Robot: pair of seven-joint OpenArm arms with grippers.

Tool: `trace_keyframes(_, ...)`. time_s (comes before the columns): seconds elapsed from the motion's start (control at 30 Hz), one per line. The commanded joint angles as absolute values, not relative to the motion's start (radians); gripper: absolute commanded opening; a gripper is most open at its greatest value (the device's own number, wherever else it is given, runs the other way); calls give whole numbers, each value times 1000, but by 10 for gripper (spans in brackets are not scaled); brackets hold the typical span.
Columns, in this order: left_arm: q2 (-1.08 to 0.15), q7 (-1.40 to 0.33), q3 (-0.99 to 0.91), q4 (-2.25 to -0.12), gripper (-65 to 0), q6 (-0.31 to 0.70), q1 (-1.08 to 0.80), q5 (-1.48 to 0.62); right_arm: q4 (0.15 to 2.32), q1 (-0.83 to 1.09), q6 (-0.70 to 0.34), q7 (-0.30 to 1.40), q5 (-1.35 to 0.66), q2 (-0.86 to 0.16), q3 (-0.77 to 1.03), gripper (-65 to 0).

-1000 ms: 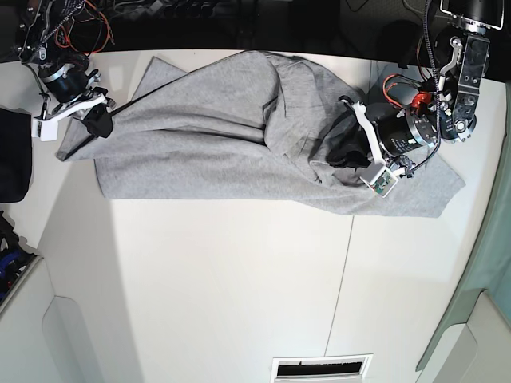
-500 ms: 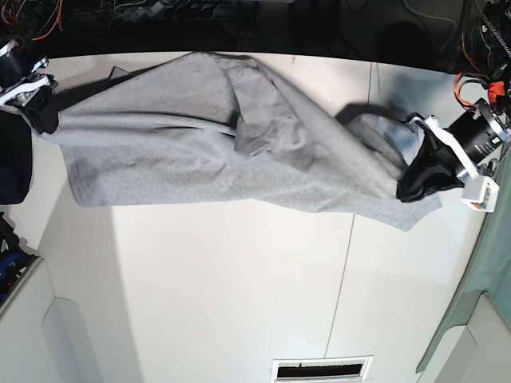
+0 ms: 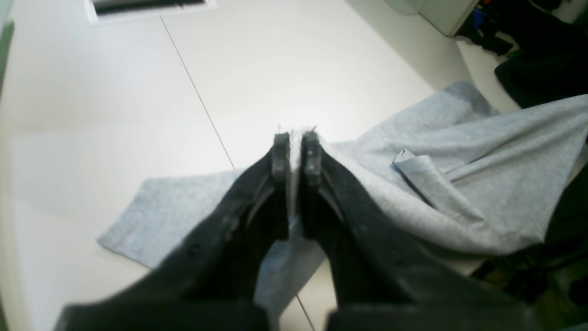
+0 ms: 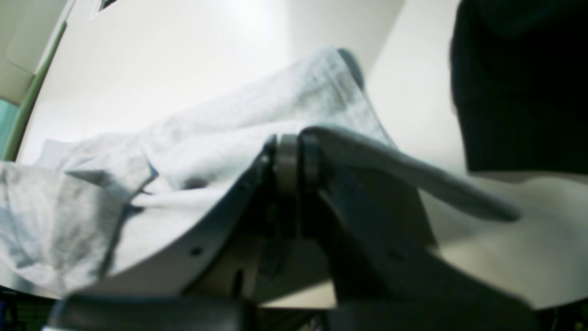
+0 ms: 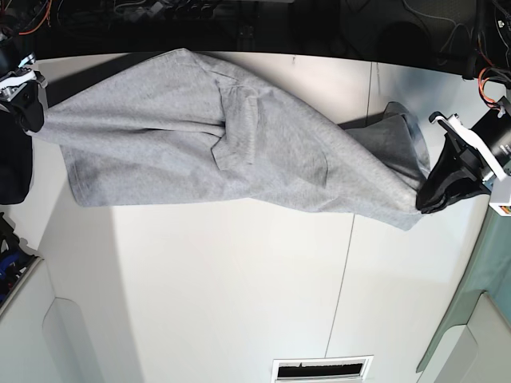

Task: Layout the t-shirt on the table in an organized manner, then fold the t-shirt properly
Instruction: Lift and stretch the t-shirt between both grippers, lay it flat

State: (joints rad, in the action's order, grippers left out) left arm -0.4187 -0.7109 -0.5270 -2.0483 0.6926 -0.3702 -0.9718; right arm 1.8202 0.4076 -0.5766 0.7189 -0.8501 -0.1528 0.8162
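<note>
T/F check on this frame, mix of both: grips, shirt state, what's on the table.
1. Both grippers are shut on the t-shirt. True: left gripper and right gripper each pinch grey fabric.
2. The shirt lies folded in a neat rectangle. False: it is stretched between the arms, twisted and creased.
3. "HUGGING" lettering faces up. False: only plain grey shows.
4. The table has a thin seam line. True.
5. A dark cloth lies on top of the shirt. False: it sits beside it at the table's edge.
</note>
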Motion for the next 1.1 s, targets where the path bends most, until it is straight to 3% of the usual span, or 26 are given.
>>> trace_keyframes(0.0, -435, -691, -555, -2078, -650, 698, -364, -1009, 1840, 408, -581, 694, -891, -170, 826, -650)
trace_keyframes(0.27, -461, -723, -846, -2192, -650, 698, -366, -1160, 1951, 415, -581, 768, -970, -170, 896, -650)
trace_keyframes(0.47, -484, -651, -1044, -2209, -650, 698, -320, -1174, 2058, 410, -581, 691, -957, -222, 962, -650)
trace_keyframes(0.67, -563, -537, -736, -1984, -650, 698, -89, -909, 1950, 136, -571, 622, -749, -344, 833, -650)
trace_keyframes(0.9, -567, -325, -259, -1432, -650, 559, 297, -595, 1426, -275, -564, 468, -566, -433, 519, -650)
trace_keyframes(1.07, -565, -294, -96, -1153, -650, 541, 492, -495, 1134, -482, -564, 455, -478, -434, 429, -650)
